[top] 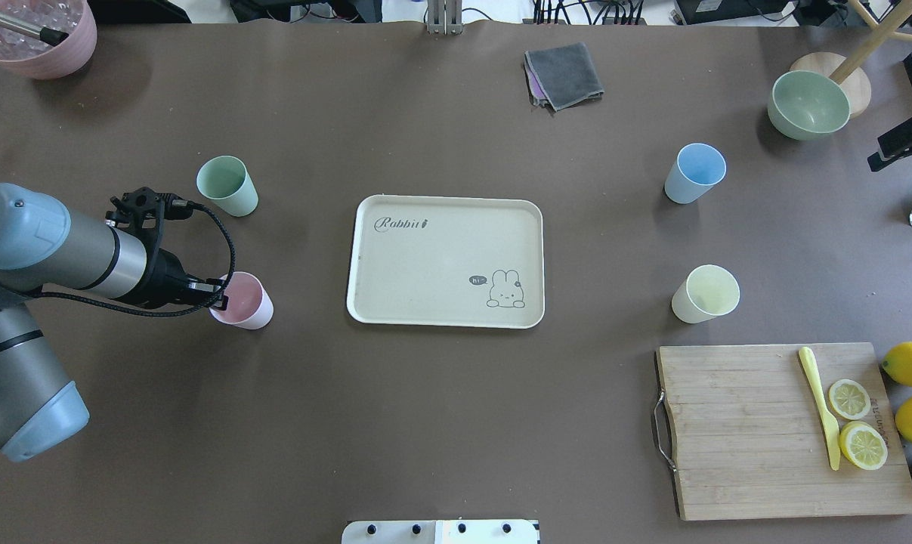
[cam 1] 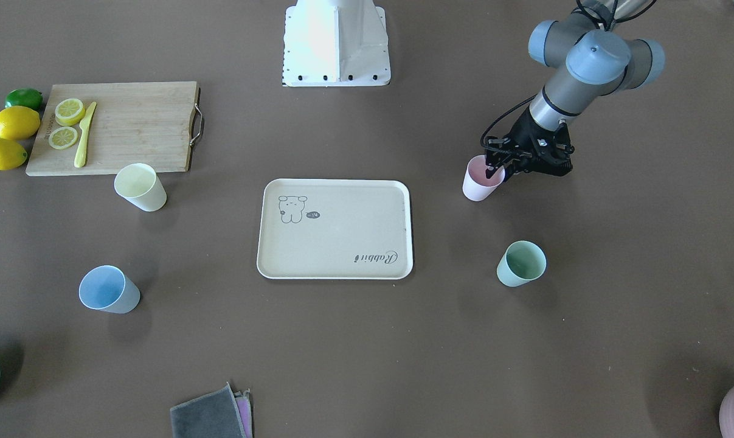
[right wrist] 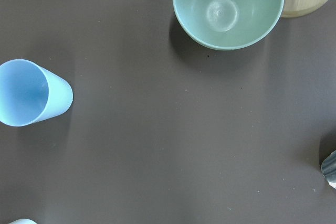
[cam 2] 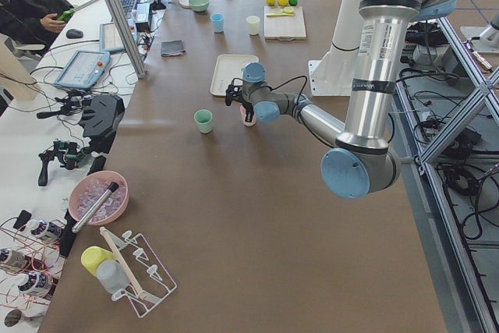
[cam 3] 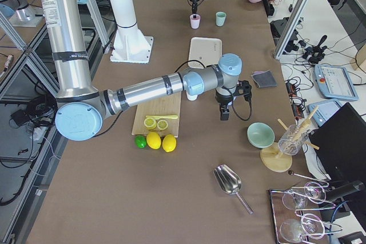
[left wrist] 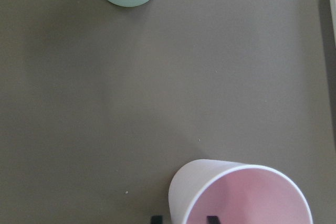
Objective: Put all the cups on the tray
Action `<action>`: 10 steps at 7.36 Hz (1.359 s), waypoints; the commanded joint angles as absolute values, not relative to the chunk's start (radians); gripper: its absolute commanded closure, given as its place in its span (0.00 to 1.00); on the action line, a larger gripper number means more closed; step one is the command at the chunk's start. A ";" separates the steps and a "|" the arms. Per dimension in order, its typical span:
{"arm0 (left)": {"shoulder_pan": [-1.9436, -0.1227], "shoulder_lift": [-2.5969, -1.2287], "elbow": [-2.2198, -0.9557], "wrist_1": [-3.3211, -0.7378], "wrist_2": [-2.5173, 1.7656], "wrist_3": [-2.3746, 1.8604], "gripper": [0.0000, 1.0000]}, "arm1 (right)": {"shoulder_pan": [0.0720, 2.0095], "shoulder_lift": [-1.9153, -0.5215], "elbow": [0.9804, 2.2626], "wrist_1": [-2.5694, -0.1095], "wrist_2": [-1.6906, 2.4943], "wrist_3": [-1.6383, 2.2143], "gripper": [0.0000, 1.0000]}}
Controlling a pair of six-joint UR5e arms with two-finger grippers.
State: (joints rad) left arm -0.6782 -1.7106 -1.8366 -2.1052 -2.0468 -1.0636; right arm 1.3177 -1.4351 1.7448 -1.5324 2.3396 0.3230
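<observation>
The pink cup [cam 1: 481,182] stands upright on the table left of the tray [top: 444,261] in the overhead view. My left gripper [top: 217,291] is closing at the cup's rim; in the left wrist view one fingertip [left wrist: 212,219] is inside the cup [left wrist: 241,195] and the other is outside its wall. The mint green cup [top: 227,185] stands just beyond it. The light blue cup [top: 694,174] and pale yellow cup [top: 705,293] stand right of the tray, which holds nothing. My right gripper [cam 3: 225,114] hangs above the table near the blue cup [right wrist: 29,94]; I cannot tell whether it is open or closed.
A wooden cutting board [top: 784,431] with lemon slices and a yellow knife lies at the near right, whole lemons beside it. A pale green bowl [top: 807,102] is at the far right, a folded grey cloth [top: 565,74] at the far middle, and a mauve pot [top: 36,34] at the far left.
</observation>
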 commanded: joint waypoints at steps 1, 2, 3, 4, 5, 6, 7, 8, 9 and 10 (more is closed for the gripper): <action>-0.695 -1.720 -1.874 -2.086 -2.078 -1.066 1.00 | 1.316 -1.436 1.747 -1.532 2.339 0.321 0.03; -0.728 -1.792 -1.875 -2.013 -2.110 -1.103 1.00 | 1.299 -1.434 1.750 -1.531 2.339 0.321 0.01; -0.729 -1.948 -1.867 -1.829 -2.105 -1.135 1.00 | 1.267 -1.421 1.762 -1.531 2.338 0.339 0.01; -0.726 -2.094 -1.865 -1.652 -2.097 -1.141 1.00 | 1.218 -1.390 1.775 -1.531 2.298 0.416 0.00; -0.721 -2.155 -1.858 -1.604 -2.089 -1.179 1.00 | 1.154 -1.384 1.798 -1.531 2.252 0.493 0.00; -0.718 -2.210 -1.800 -1.603 -2.073 -1.195 1.00 | 1.108 -1.382 1.825 -1.531 2.240 0.536 0.00; -0.710 -2.241 -1.746 -1.608 -2.042 -1.195 1.00 | 1.073 -1.385 1.857 -1.531 2.240 0.602 0.00; -0.694 -2.249 -1.711 -1.615 -2.007 -1.187 1.00 | 1.036 -1.387 1.887 -1.531 2.237 0.680 0.00; -0.687 -2.258 -1.660 -1.649 -2.000 -1.189 1.00 | 1.011 -1.393 1.897 -1.531 2.227 0.686 0.00; -0.669 -2.257 -1.614 -1.716 -2.000 -1.193 1.00 | 0.997 -1.393 1.898 -1.531 2.218 0.704 0.00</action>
